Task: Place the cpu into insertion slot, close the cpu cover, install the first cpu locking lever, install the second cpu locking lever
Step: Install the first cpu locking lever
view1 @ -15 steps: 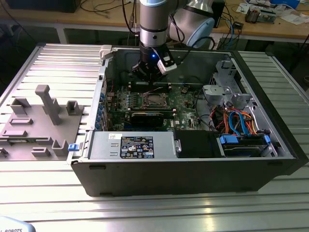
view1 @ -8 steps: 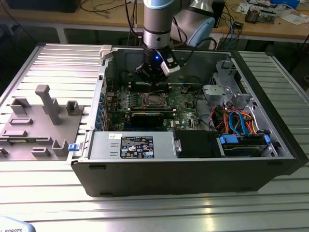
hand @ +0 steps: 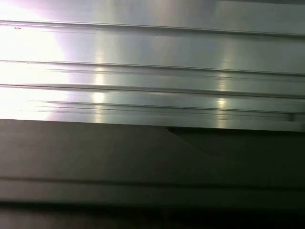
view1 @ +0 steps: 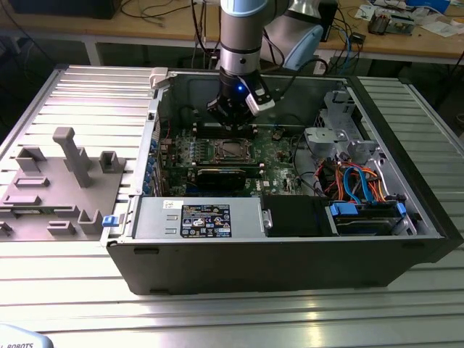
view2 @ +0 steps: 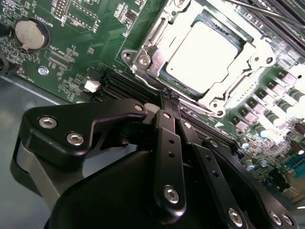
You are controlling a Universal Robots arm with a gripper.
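Hovering with its black fingers pressed together and empty, the gripper (view2: 170, 98) hung just short of the silver-grey square cpu (view2: 206, 52), which lay seated in the silvery-rimmed insertion slot (view2: 143, 59), likely released there. In the exterior view the gripper (view1: 233, 125) hung above that slot (view1: 230, 150).

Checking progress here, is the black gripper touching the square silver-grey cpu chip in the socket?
Apart. In the second wrist view the gripper ends short of the cpu, with the socket's silvery frame between them.
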